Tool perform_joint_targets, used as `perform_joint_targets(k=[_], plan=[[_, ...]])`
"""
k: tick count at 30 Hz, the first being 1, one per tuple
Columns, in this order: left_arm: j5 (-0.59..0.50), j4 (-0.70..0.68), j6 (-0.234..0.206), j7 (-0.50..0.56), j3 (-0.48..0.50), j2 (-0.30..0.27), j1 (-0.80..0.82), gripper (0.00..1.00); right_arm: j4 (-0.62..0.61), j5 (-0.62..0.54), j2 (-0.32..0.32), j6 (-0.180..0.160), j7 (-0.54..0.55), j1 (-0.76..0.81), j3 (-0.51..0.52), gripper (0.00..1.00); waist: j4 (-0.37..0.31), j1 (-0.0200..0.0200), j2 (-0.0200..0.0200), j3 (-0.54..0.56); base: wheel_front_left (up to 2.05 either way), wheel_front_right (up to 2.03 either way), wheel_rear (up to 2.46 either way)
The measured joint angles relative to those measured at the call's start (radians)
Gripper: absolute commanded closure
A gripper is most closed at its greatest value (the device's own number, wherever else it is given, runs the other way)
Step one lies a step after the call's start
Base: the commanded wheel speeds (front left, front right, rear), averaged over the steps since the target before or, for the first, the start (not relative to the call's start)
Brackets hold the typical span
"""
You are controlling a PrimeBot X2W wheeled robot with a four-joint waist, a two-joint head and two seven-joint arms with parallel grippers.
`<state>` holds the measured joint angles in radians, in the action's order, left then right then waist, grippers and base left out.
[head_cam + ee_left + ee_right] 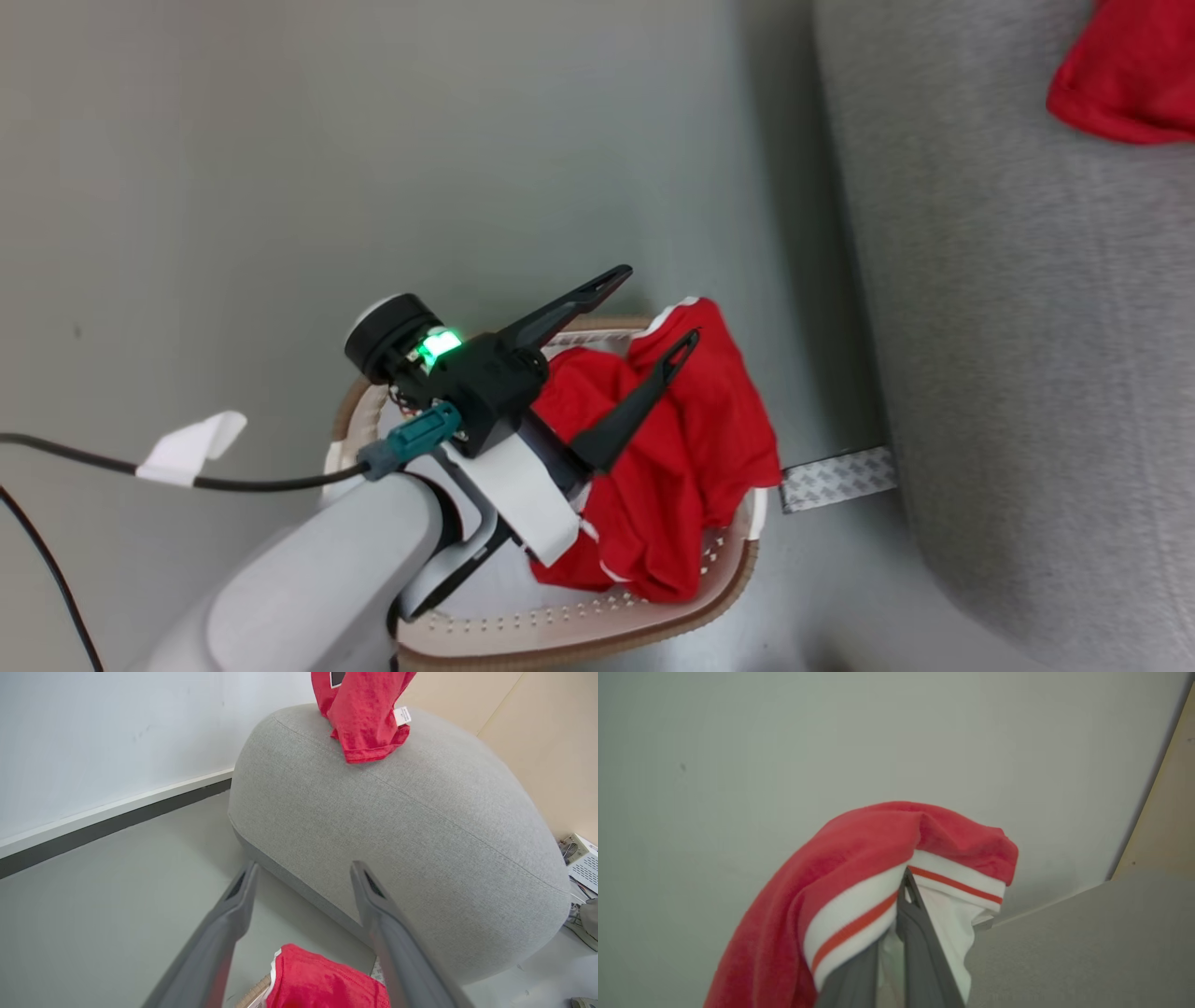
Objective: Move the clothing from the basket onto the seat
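The seat (1027, 373) stood just beside the basket (653, 635), which made for a short carry. The clothing (691, 448) in the basket lay bunched against the rim nearest the seat, with no clear long axis. Our right gripper (903, 891) pinched a jersey (859, 858) by its white striped trim, so it hung long axis downward, lower end touching the seat's top, back from the edge facing the basket. Our left gripper (656, 303) hovered spread and empty above the basket, likely for the next pick.

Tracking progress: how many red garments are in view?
2: one garment heaped in the basket; one jersey gripped by the right hand over the seat. The heap may hide more.
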<state>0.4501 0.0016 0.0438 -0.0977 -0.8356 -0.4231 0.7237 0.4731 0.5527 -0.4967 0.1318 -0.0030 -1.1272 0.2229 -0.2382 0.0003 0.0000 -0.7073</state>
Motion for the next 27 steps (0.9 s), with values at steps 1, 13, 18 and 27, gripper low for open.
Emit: perform_joint_targets(k=[1,13,18,27], plan=[[0.000,0.001,0.001,-0.001,-0.002,0.000,0.003,0.00,0.030,-0.007,-0.004,0.000,-0.002,0.000,0.010,1.00,0.007,0.0000,0.0000,-0.008,0.00,0.00,0.00],[0.000,0.027,0.008,-0.027,-0.011,0.007,0.019,0.00,0.282,-0.057,-0.017,0.000,0.015,0.142,-0.058,1.00,0.056,-0.0001,0.0000,-0.028,0.00,0.00,0.00],[0.003,0.037,0.002,-0.033,-0.010,0.001,0.011,0.00,0.316,-0.032,-0.027,0.000,0.049,0.174,-0.090,0.76,0.050,-0.0002,0.0000,0.000,0.00,0.00,0.00],[0.020,0.063,-0.016,-0.052,-0.009,0.003,-0.023,0.00,0.248,0.084,-0.058,0.000,0.212,0.256,-0.211,0.00,0.026,-0.0003,0.0000,0.095,0.00,0.00,0.00]])
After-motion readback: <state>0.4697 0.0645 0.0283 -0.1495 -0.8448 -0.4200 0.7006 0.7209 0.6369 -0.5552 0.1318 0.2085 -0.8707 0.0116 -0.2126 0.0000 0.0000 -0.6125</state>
